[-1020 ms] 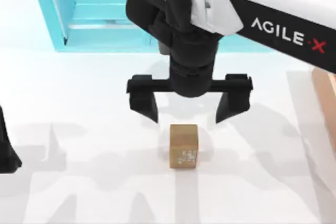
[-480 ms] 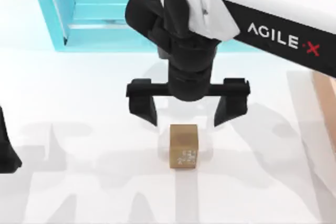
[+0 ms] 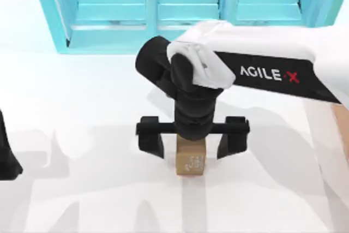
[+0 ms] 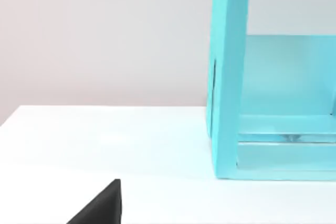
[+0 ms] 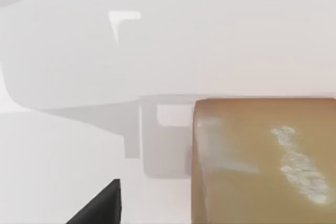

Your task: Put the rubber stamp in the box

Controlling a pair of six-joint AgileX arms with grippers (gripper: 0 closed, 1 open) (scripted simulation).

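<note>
From above, the right gripper (image 3: 192, 143) hangs directly over the rubber stamp (image 3: 190, 160), its two black fingers (image 3: 152, 141) spread wide with one on each side of the block and not touching it — a stance that looks set for a straddling grasp, since the block is clearly narrower than the gap. The stamp sits on the white table (image 3: 82, 107) near the middle, a small tan cuboid with flat faces, sharp edges and a whitish speckled mark on its near face. At the far right edge of the table a sliver of the orange-brown box (image 3: 342, 114) shows, well apart from the stamp, so the carry will likely run to the right. A turquoise shelf (image 3: 109, 20) with smooth, glossy partitions stands along the back. The left arm (image 3: 6, 156) is parked at the left edge.

The left wrist view shows the shelf's thick end wall and one compartment, with bare table in front; whether that gripper's fingers are open I cannot tell.

The right wrist view has the stamp close up — matte, cardboard-like brown, mark facing the camera — resting on the table, not yet held.
</note>
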